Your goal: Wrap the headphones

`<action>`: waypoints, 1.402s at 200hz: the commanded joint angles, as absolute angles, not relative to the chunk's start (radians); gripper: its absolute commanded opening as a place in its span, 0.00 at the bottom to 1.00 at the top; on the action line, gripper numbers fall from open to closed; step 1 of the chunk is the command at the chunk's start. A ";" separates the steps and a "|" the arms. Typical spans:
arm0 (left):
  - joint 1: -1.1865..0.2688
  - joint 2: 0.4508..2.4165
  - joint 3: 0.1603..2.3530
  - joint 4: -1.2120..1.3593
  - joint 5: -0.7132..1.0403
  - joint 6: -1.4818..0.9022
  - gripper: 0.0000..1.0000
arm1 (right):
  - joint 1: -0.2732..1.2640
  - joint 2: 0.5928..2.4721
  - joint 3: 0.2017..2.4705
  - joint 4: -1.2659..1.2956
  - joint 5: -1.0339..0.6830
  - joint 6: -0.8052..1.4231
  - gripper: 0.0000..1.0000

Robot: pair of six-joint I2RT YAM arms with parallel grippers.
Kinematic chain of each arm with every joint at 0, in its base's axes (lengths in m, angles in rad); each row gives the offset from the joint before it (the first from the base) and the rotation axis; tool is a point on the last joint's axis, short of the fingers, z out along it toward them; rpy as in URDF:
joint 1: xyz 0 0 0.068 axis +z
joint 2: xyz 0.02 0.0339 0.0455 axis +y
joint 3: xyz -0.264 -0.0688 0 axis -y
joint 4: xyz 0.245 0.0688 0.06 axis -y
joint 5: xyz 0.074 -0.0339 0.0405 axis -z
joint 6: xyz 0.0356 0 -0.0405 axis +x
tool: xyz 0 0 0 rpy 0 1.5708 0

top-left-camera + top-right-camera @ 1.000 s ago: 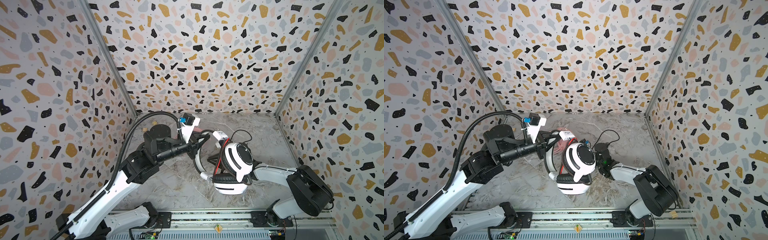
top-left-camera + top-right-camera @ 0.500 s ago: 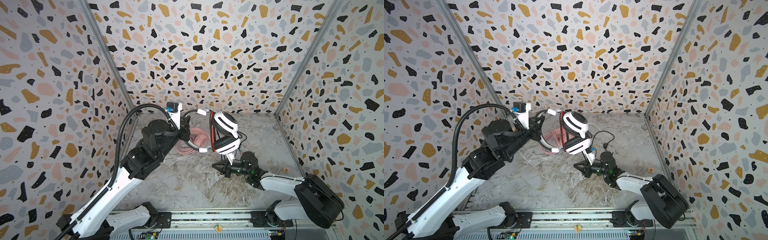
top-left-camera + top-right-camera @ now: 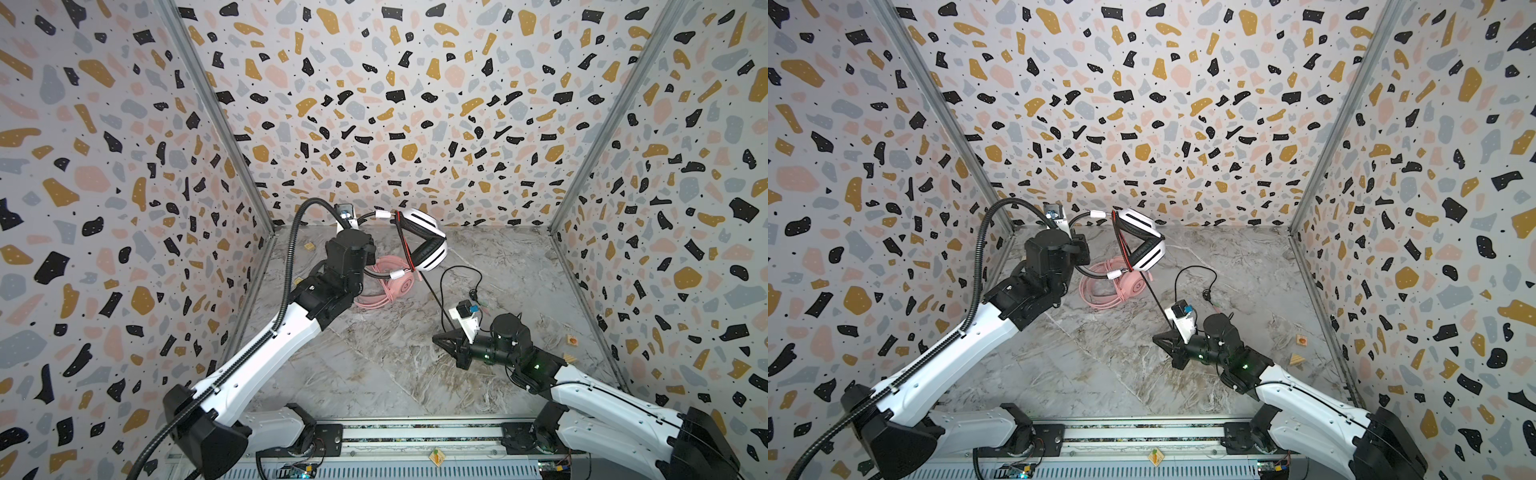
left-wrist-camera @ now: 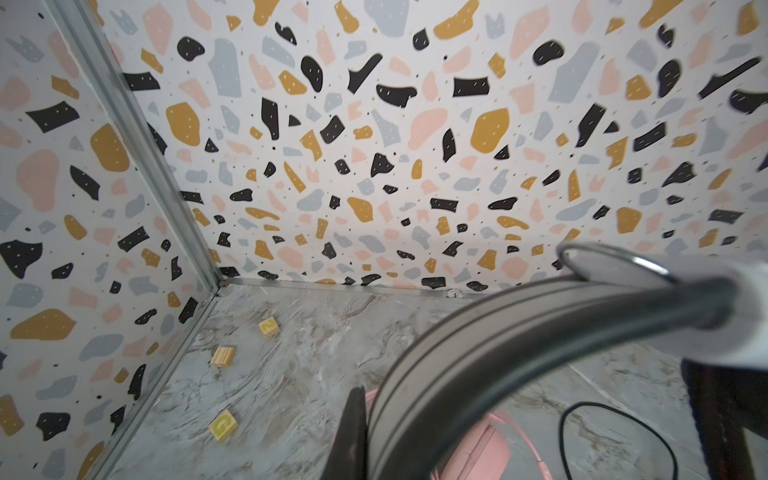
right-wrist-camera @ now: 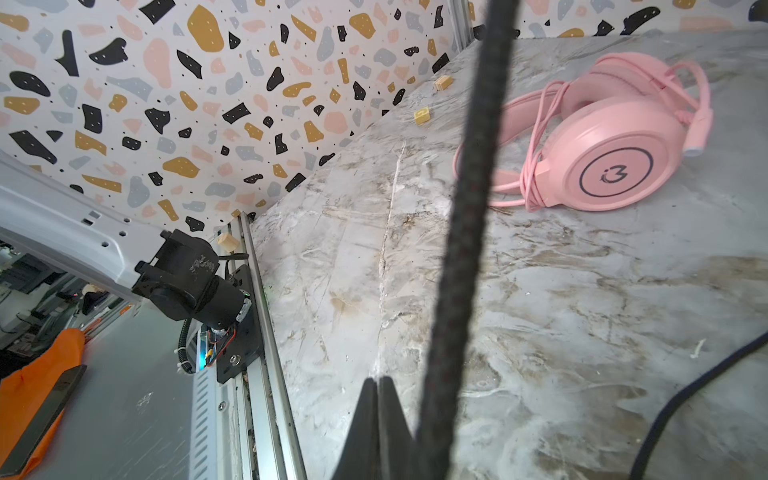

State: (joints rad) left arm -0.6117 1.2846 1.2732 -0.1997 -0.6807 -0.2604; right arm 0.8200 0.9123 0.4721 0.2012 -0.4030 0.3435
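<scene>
white-and-black headset (image 3: 432, 255) lifted to the back, black cable (image 5: 469, 208) drawn taut, right gripper (image 5: 377, 384) closed

Noted a pink headset (image 5: 615, 166) with a pink cable (image 5: 533, 174), and a white-and-black headset (image 3: 424, 237), edged in red, with a black cable (image 3: 433, 297). Saw terrazzo walls (image 3: 374, 104): white, flecked black, ochre, pink and grey. Found the worktop (image 3: 374, 365) marbled grey, and small blocks (image 4: 223, 424) yellow.

I see bright, even light and soft shadows. Top views bow at the edges. Left wrist: headband (image 4: 519, 332) up close, blurred. Right wrist: black cable (image 5: 465, 232) out of focus.
</scene>
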 commanded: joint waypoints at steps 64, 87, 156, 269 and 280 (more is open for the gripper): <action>-0.667 1.452 1.274 -0.087 -0.983 -0.270 0.00 | 0.990 0.909 0.854 -0.308 -0.037 0.176 0.00; -0.732 1.453 1.251 -0.092 -1.086 -0.182 0.00 | 0.994 0.919 0.933 -0.359 0.080 0.140 0.00; -0.839 1.312 1.161 -0.263 -1.092 -0.074 0.00 | 0.992 1.051 1.144 -0.574 0.465 0.053 0.02; -0.850 1.078 1.049 -0.363 -0.527 -0.072 0.00 | 0.991 1.144 1.225 -0.321 0.506 -0.085 0.15; -0.849 1.084 1.052 -0.366 -0.494 -0.068 0.00 | 0.989 1.144 1.241 -0.315 0.477 -0.089 0.17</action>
State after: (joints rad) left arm -0.8467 1.1019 1.0447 -0.4271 -0.6189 -0.0620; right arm 0.9897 1.1568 1.1706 -0.3923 0.5247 -0.0601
